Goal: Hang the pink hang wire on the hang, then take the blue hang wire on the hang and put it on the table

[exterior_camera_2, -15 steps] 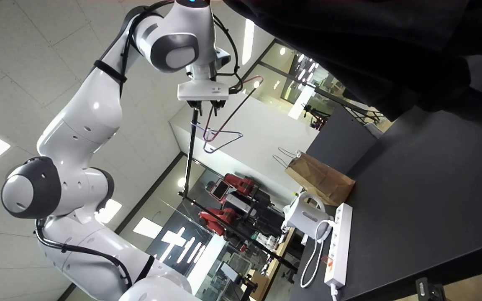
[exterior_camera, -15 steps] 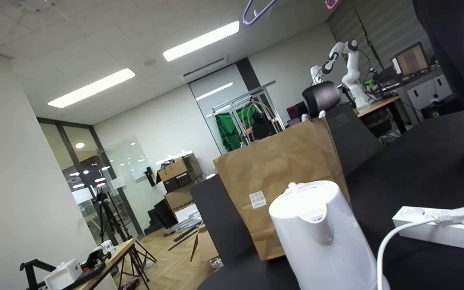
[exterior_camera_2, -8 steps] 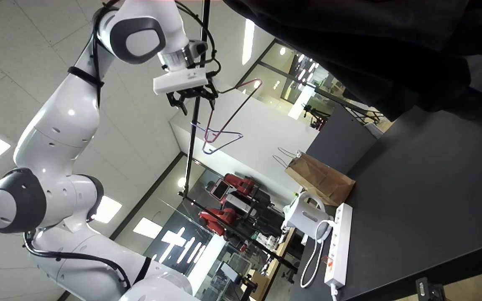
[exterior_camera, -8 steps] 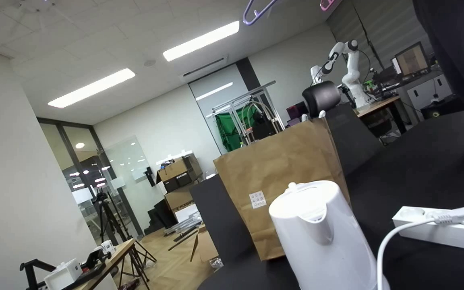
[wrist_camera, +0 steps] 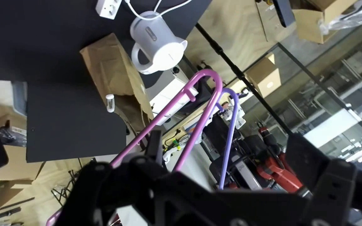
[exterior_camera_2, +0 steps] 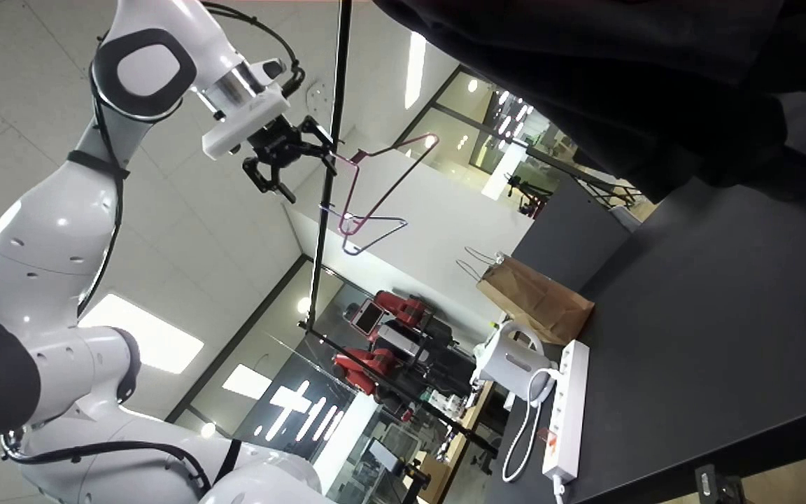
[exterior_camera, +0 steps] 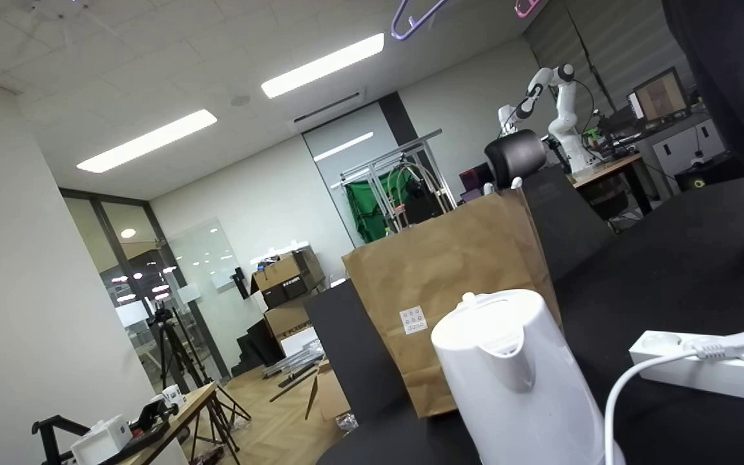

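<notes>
Fingers (wrist_camera: 305,152) spread wide, right by the pink hanger (wrist_camera: 196,131)! Blue hanger (wrist_camera: 229,141) hangs close by; white kettle (exterior_camera: 527,387) stands on the desk (exterior_camera: 675,265).

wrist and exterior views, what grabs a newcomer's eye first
Likely the pink hanger, central in the wrist view, with the purple hanger to its right. In an exterior view, the white arm fills the picture's left, its gripper open. In an exterior view, the white kettle stands large in front of a paper bag.
</notes>
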You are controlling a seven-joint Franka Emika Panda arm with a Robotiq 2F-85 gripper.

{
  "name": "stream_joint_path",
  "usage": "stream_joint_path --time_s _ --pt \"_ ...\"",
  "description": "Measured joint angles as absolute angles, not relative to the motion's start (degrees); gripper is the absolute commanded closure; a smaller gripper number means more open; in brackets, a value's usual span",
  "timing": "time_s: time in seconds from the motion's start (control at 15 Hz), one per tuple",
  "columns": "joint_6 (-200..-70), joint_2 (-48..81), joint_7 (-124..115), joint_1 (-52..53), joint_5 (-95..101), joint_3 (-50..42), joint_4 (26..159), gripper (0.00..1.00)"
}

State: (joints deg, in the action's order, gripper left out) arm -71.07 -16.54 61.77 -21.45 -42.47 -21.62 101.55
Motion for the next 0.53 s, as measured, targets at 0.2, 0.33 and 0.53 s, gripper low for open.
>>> stream_joint_path --time_s 0.2,0.33,0.53 --pt "-77.3 -22.0 63.8 -19.9 -37.9 -19.3 103.1 0.0" --pt "-82.8 -26.4 64.9 -18.3 -35.5 -17.1 105.6 0.0" --pt "-93.2 -32.8 66.6 -14.9 -33.2 -13.1 111.4 0.0"
